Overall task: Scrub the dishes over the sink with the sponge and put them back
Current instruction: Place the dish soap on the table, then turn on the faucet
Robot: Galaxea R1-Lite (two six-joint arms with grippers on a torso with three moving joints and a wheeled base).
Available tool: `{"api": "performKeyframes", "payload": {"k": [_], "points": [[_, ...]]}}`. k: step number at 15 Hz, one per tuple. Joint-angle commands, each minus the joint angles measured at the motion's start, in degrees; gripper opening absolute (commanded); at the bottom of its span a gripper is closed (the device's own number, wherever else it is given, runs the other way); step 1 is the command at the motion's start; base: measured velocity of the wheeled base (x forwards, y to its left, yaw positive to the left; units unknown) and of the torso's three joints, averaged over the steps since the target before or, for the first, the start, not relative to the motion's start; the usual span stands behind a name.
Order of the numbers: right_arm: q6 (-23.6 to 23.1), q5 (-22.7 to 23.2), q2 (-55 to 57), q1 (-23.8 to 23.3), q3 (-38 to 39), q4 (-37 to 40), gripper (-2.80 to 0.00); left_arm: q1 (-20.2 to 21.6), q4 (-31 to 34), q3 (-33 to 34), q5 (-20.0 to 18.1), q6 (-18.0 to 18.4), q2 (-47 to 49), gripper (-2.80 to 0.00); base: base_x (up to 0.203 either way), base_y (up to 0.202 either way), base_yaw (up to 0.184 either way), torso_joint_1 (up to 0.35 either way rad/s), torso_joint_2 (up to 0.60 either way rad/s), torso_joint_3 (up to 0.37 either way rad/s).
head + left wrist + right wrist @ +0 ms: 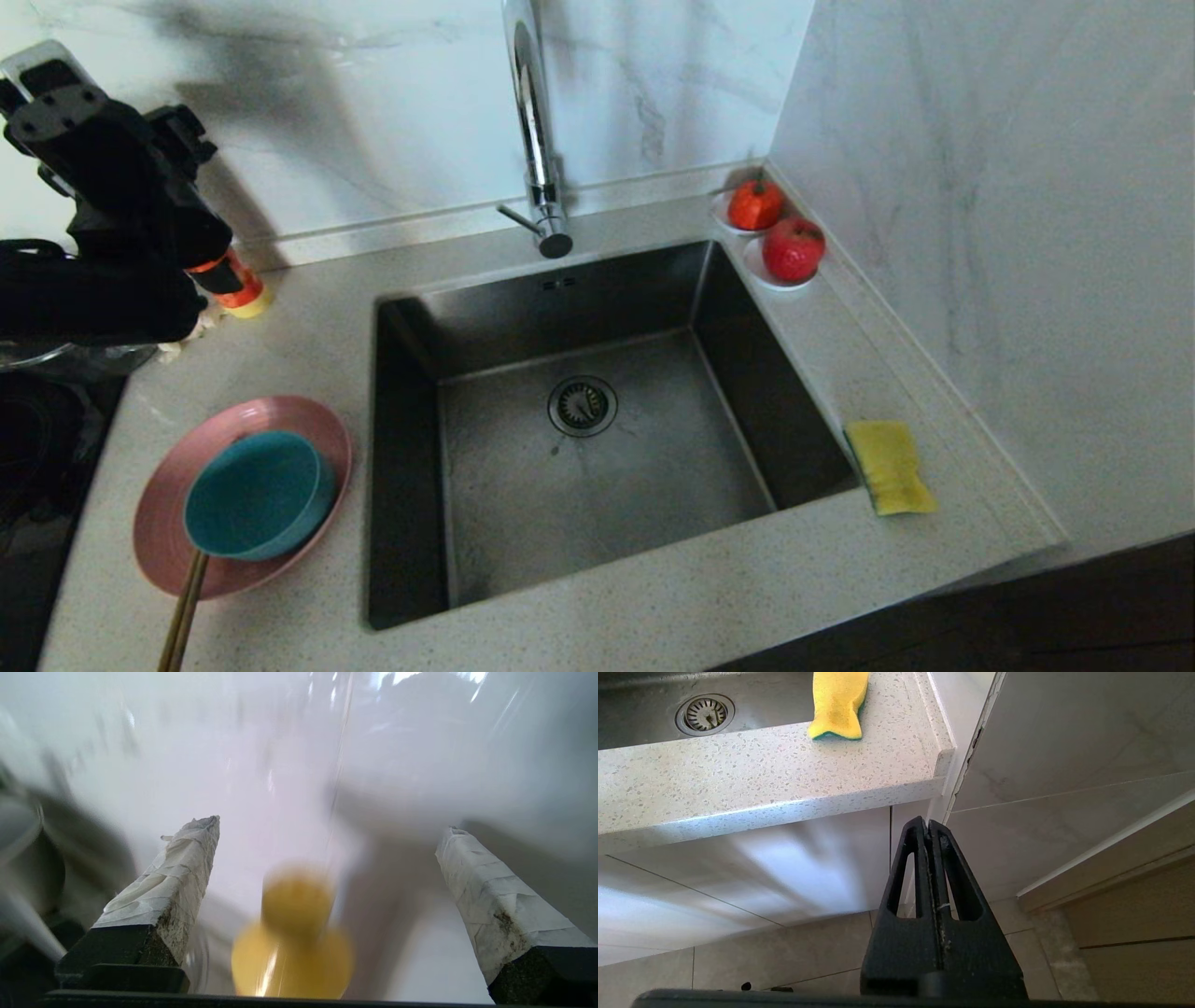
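Observation:
The pink plate (168, 523) lies on the counter left of the sink (523, 308), and the teal-blue bowl (257, 495) sits in it. The chopsticks (184, 611) stick out from under the bowl toward the counter's front edge. To the right of the sink the yellow sponge (890, 467) rests on the counter, also in the right wrist view as the sponge (838, 704). My left arm (121, 196) is raised at the far left, away from the dishes. The left gripper (330, 825) is open and empty. My right gripper (928, 822) hangs shut below the counter edge.
A yellow bottle (245, 294) with an orange band stands at the back left, below my left gripper; its cap (294, 933) shows blurred. The chrome tap (537, 140) rises behind the sink. Saucers with red fruit (792, 248) sit in the back right corner. A glass bowl (37, 355) stands far left.

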Motion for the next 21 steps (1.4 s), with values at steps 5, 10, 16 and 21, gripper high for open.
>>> {"api": "performKeyframes", "payload": {"k": [5, 10, 16, 21], "points": [[0.06, 0.01, 0.08, 0.01, 0.0, -0.06, -2.8, -3.07, 11.41, -0.75, -1.15, -0.05, -18.71, -2.8, 0.0, 0.0, 0.0, 0.0, 0.0, 0.0], [0.04, 0.01, 0.08, -0.08, 0.0, 0.01, -2.8, -5.53, 25.95, 6.92, -4.81, -0.41, -33.62, -2.8, 0.0, 0.0, 0.0, 0.0, 0.0, 0.0], [-0.03, 0.01, 0.08, 0.01, 0.0, 0.03, -2.8, -13.86, 44.79, 24.23, -10.73, -0.92, -50.9, -2.8, 0.0, 0.0, 0.0, 0.0, 0.0, 0.0], [0.03, 0.01, 0.08, -0.05, 0.0, -0.02, -2.8, -23.68, 57.14, 29.49, -14.67, -9.33, -47.94, -2.8, 0.0, 0.0, 0.0, 0.0, 0.0, 0.0]]}}
